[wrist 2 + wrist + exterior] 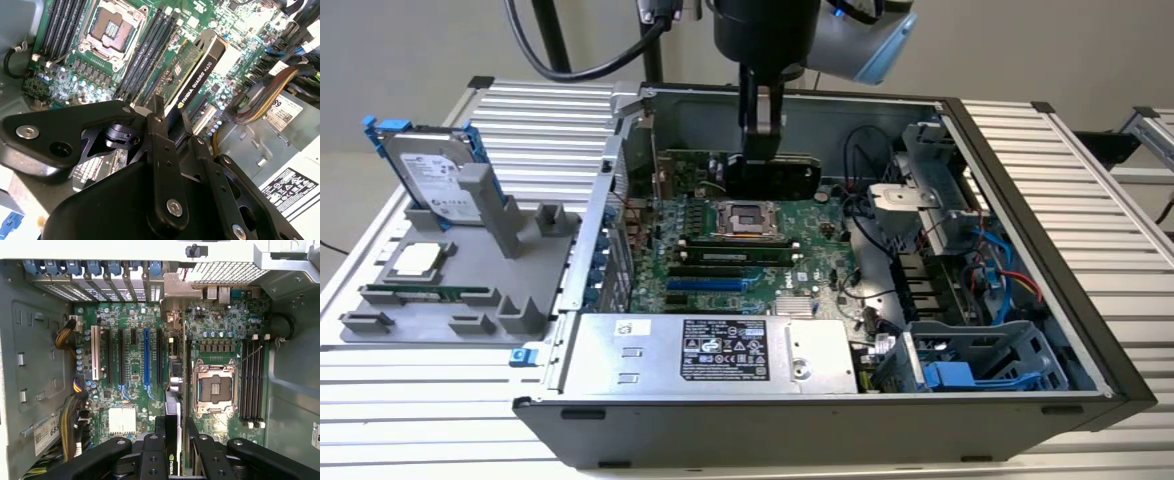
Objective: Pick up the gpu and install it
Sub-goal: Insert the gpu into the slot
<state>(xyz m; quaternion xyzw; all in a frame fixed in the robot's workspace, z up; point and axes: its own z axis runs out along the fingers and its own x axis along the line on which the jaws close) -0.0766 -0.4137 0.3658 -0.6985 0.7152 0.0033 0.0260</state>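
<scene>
An open computer case (1067,300) lies on the slatted tabletop (1121,190), its motherboard (720,250) with an empty processor socket (754,215) exposed. On the exterior view's left, a grey holder (440,290) carries a silver hard drive (434,175), a processor chip (416,260) and a memory stick (427,295).

Gpu (774,176) inside case (1067,250), above motherboard (720,260).

Ribbed metal table (1067,190), open computer case (1067,330) on it, grey parts tray (400,325) beside the case
</scene>
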